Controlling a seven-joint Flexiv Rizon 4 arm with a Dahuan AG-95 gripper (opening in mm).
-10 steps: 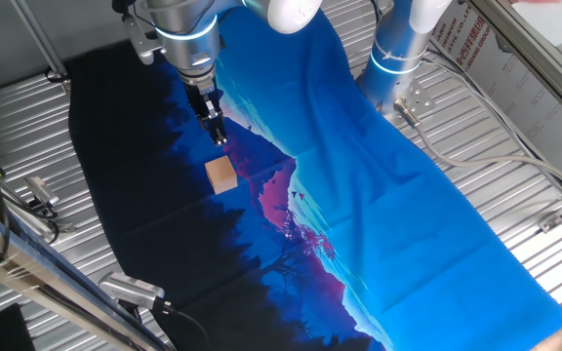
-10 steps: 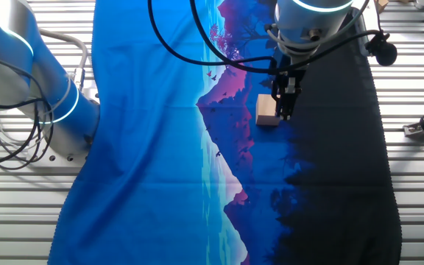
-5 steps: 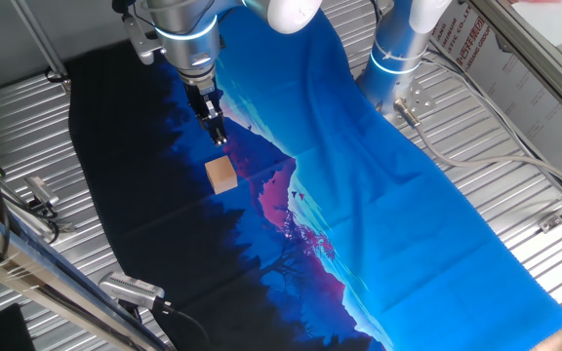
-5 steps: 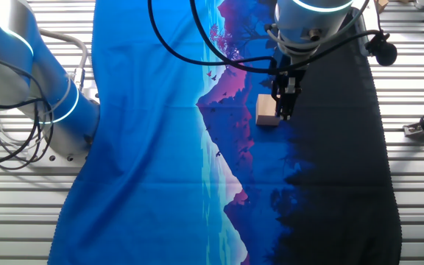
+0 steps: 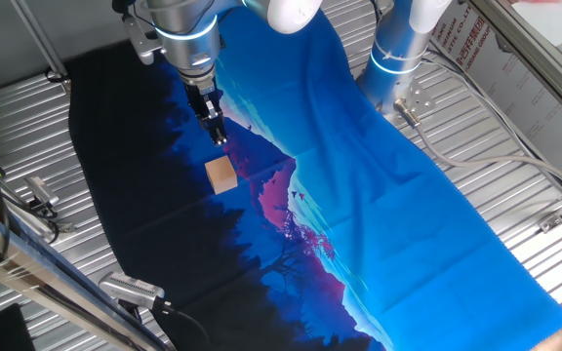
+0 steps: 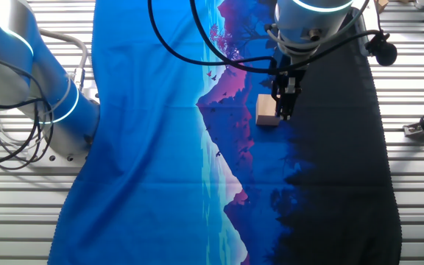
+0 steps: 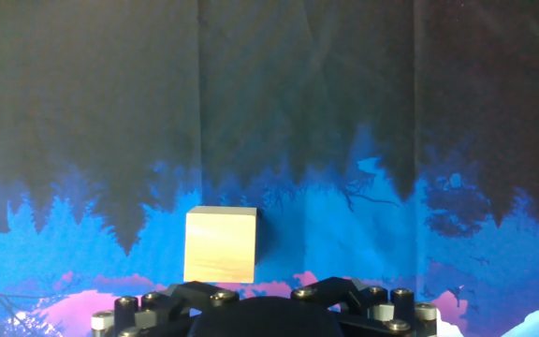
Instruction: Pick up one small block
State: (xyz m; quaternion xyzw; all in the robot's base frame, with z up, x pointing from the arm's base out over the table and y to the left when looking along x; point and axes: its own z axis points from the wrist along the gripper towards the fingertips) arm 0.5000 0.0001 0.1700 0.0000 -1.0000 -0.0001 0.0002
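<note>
The small block (image 5: 221, 175) is a light tan wooden cube lying on the blue and black printed cloth (image 5: 379, 195). It also shows in the other fixed view (image 6: 266, 111) and low and left of centre in the hand view (image 7: 221, 244). My gripper (image 5: 219, 136) hangs well above the cloth, a short way behind the block and apart from it. In the other fixed view the gripper (image 6: 285, 110) stands right beside the block. Its fingers are wide open and hold nothing. The fingertips show at the bottom edge of the hand view.
A second arm's base (image 5: 395, 58) stands at the cloth's far edge and also shows in the other fixed view (image 6: 50, 96). Ribbed metal table (image 5: 515, 166) surrounds the cloth. Clamps and cables (image 5: 37, 200) lie at the left edge.
</note>
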